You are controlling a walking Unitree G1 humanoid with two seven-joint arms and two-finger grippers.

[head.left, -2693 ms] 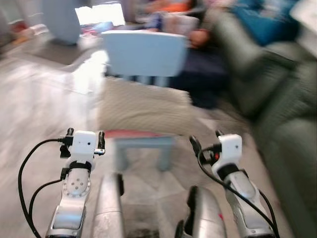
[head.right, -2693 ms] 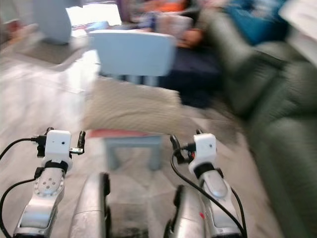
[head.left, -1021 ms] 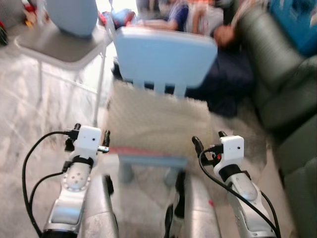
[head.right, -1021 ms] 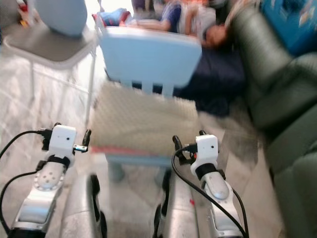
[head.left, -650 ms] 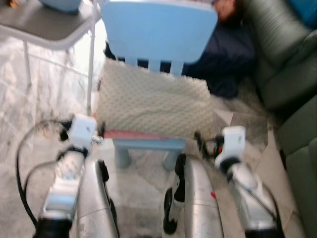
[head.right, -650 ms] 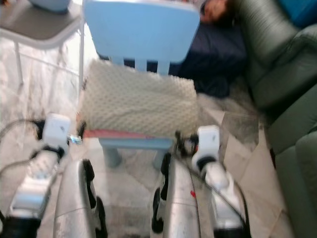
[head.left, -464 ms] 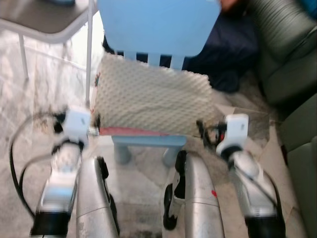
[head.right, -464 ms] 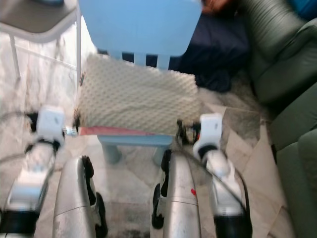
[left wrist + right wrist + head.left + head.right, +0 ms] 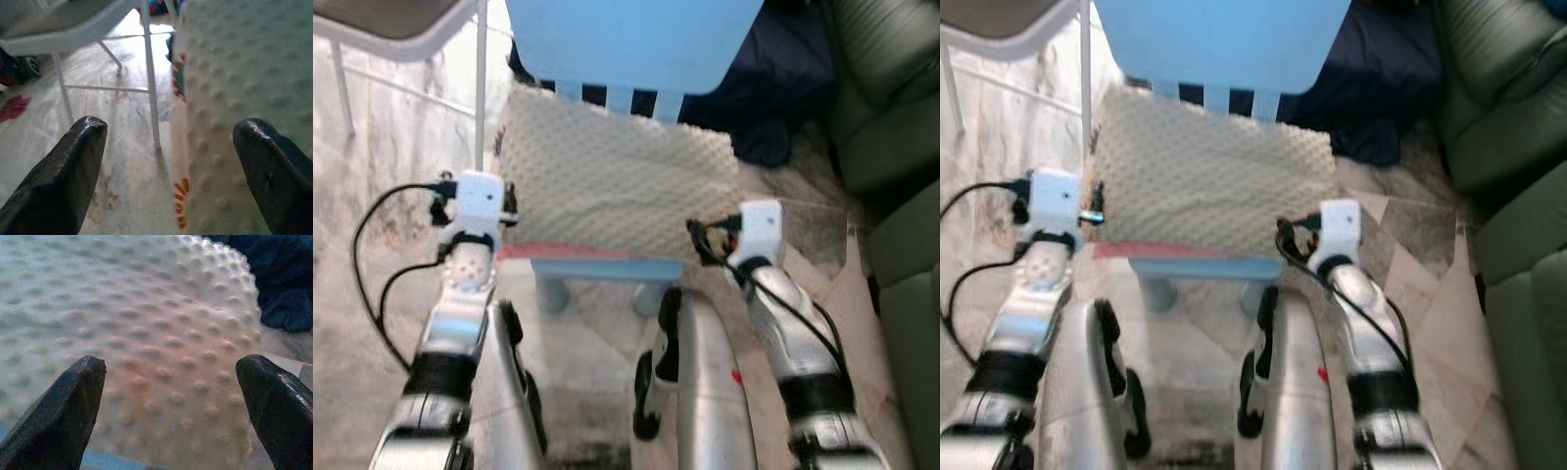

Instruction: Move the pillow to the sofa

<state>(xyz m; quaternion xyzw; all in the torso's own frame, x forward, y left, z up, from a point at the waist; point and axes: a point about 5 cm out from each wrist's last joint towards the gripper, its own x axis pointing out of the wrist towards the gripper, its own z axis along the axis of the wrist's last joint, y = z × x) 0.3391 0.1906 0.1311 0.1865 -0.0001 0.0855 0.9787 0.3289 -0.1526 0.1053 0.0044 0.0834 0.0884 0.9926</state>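
Left eye view is soft with blur, so we cannot make out fine detail, and the top of the blue chair is cut off by the frame's upper edge. We see the pillow, cream with a bumpy surface and a red strip along its near edge, lying on the chair's seat and covering it except for the front rim and two legs. The dark green sofa stands to our right, cropped at the frame's side, with pale tiled floor between it and the chair. A dark blue bundle lies behind the chair; we cannot tell what it is. The left gripper is spread wide at the pillow's left edge, one finger over the floor beside a folding chair's white legs. The right gripper is also spread wide, its fingers flanking the pillow's near right corner, not touching it as far as we can tell. Against half a second ago, both arms have reached further forward and the chair sits closer under the camera.
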